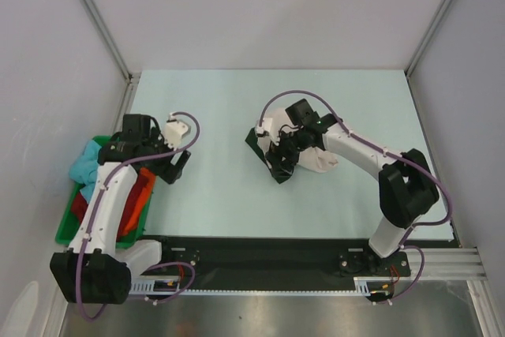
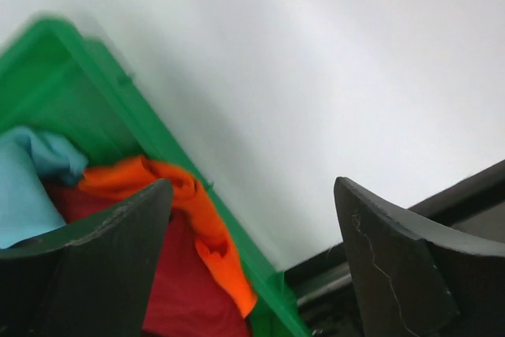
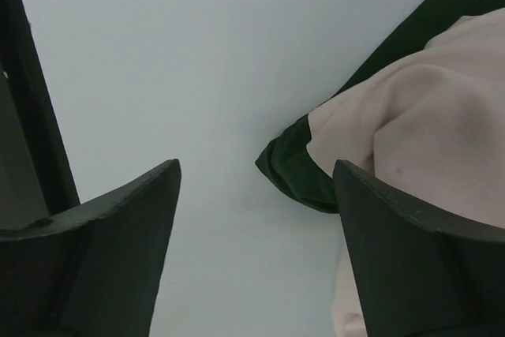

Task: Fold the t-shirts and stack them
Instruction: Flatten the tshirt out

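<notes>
The left tool stands open, its fingers spread wide with nothing between them, hanging just beside the right wall of the green bin. The right tool is also open and empty, over the near left corner of the clothes near the middle of the worktop. Whether it touches them cannot be told.

The pale worktop carries two garments there. The cream t-shirt lies on top as a soft, rumpled mound with rounded folds. In the right wrist view its edge comes just beside one finger. Under it the dark green t-shirt lies flatter, showing only as a dark border along the left and near edges, with a rolled corner poking out from under the cream cloth.

The bin sits at the worktop's left edge and holds the rest, all crumpled together: the dark red t-shirt lowest, the light blue t-shirt bunched at the far end, and the orange t-shirt draped along the right wall.
</notes>
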{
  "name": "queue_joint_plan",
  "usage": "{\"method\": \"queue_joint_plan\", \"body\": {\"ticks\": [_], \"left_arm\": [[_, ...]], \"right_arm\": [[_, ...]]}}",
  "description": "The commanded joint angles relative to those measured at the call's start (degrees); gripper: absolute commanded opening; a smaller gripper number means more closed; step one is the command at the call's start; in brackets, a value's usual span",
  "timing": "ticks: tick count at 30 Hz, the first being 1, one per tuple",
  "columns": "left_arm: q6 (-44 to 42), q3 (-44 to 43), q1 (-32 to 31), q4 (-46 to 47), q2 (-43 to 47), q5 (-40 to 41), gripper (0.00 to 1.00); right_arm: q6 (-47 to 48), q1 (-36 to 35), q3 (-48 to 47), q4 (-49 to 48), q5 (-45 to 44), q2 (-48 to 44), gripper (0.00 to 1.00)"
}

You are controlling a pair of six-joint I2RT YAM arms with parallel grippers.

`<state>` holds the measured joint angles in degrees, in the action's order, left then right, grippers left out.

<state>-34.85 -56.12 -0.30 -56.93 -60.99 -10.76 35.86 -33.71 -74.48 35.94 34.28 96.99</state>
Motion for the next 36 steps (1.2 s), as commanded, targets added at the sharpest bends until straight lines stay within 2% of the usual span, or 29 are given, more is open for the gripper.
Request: {"method": "queue_joint_plan", "body": {"ticks": [1,2,5,10,13,16,17,18,23,25,31,36], "left_arm": [[6.3,-7.2,-1.3,4.4,-3.6,-9.4,0.90],[9.4,-8.6,-1.3,5.2,-4.6,-10.0,0.90],[12.4,-11.9,-1.3,8.7,-6.9,-10.9,0.90],[12.2,-15.0,-1.3,9.7,-9.0,-10.2,0.90],[12.6,-15.9,-1.3,10.3,-9.7,-10.2,0.89],[13.6,-16.0,-1.3,11.2,-10.4,-9.9,0.88],[14.4,-15.9,-1.3,11.7,-10.5,-9.1,0.88],[14.7,-15.7,-1.3,12.7,-10.7,-8.8,0.88],[20.4,-14.9,-1.6,18.2,-12.6,-4.8,0.85],[22.3,-15.5,-2.3,20.2,-14.4,-3.9,0.84],[22.3,-24.0,-9.2,19.7,-21.6,0.0,0.85],[24.7,-32.1,-11.7,20.1,-26.5,1.0,0.84]], "right_arm": [[4.3,-1.4,1.9,0.5,-1.3,2.3,0.81],[4.6,-1.5,2.1,-0.4,-2.9,2.8,0.78],[4.7,-2.3,2.7,-2.1,-7.1,4.9,0.77],[3.4,-3.2,3.6,-5.9,-13.3,7.3,0.77],[1.9,-3.5,3.4,-8.2,-18.2,9.5,0.69],[0.6,-4.0,2.7,-10.3,-22.8,11.6,0.38],[0.1,-4.3,1.8,-10.3,-24.1,12.0,0.09],[-0.3,-4.3,1.1,-10.3,-25.0,11.7,0.00],[1.8,-4.3,-3.4,-9.7,-27.5,3.2,0.00],[4.4,-4.4,-8.8,-9.0,-28.0,-1.0,0.00],[11.5,-5.4,-24.7,-11.0,-30.6,-6.0,0.00],[12.7,-5.1,-28.8,-16.9,-36.3,-9.2,0.00]]}}
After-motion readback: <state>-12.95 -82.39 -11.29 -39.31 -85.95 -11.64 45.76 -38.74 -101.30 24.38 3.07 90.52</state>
